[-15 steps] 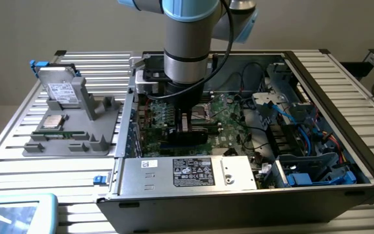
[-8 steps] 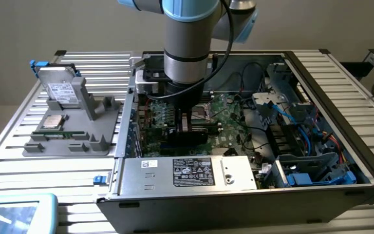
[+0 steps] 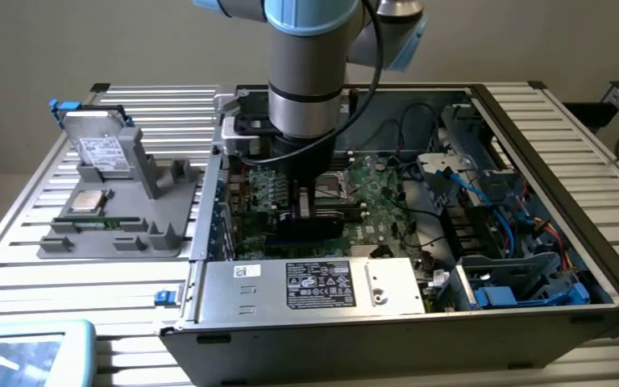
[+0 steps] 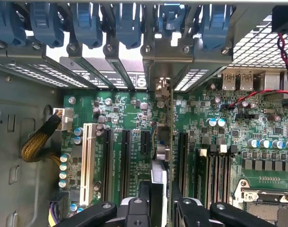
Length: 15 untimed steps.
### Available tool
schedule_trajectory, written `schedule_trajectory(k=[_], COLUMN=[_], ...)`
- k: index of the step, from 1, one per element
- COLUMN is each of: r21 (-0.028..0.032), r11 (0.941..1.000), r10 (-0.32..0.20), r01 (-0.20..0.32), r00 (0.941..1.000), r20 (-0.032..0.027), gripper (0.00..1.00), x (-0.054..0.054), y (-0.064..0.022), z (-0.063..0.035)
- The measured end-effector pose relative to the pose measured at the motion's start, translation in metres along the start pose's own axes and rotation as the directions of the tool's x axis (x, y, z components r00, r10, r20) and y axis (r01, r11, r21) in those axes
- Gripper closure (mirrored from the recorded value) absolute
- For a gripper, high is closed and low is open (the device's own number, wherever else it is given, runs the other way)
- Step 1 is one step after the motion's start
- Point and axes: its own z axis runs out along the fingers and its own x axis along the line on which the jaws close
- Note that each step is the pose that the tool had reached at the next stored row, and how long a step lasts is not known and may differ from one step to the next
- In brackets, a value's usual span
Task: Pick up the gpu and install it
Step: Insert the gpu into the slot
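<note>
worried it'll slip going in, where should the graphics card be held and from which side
By its upper long edge, from straight above, a finger on each flat face, as the gripper holds it. The graphics card stands on edge over the motherboard, so its lower edge must stay free.

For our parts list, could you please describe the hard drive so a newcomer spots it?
On the exterior view's left, beside the open computer case, sits a grey holder. The hard drive stands at its far end: silver, white-labelled, largest there.
</note>
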Motion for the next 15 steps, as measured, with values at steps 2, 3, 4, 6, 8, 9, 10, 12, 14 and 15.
schedule_trajectory(k=[2,3,4,6,8,9,10,12,14,15], r21=[0.0004,0.0004,0.0004,0.0007,0.0024,0.0036,0.0038,0.0041,0.0042,0.0042], r11=[1.0000,1.0000,1.0000,1.0000,1.0000,1.0000,1.0000,1.0000,1.0000,1.0000], r10=[0.000,0.000,0.000,0.000,-0.003,-0.004,-0.005,-0.007,-0.009,-0.009], r01=[0.000,0.000,0.000,0.000,0.003,0.004,0.005,0.007,0.009,0.009], r00=[1.0000,1.0000,1.0000,1.0000,1.0000,1.0000,1.0000,1.0000,1.0000,1.0000], r20=[-0.0001,-0.0001,-0.0001,-0.0002,0.0003,0.0004,0.0003,0.0002,0.0002,0.0002], gripper=[0.73,0.73,0.73,0.73,0.73,0.73,0.73,0.73,0.73,0.73], x=[0.0000,0.0000,0.0000,0.0000,0.0002,0.0002,0.0002,0.0002,0.0002,0.0002], y=[0.0003,0.0003,0.0003,0.0003,0.0005,0.0007,0.0007,0.0007,0.0008,0.0008], z=[0.0000,0.0000,0.0000,0.0000,0.0000,0.0000,0.0000,0.0000,0.0000,0.0000])
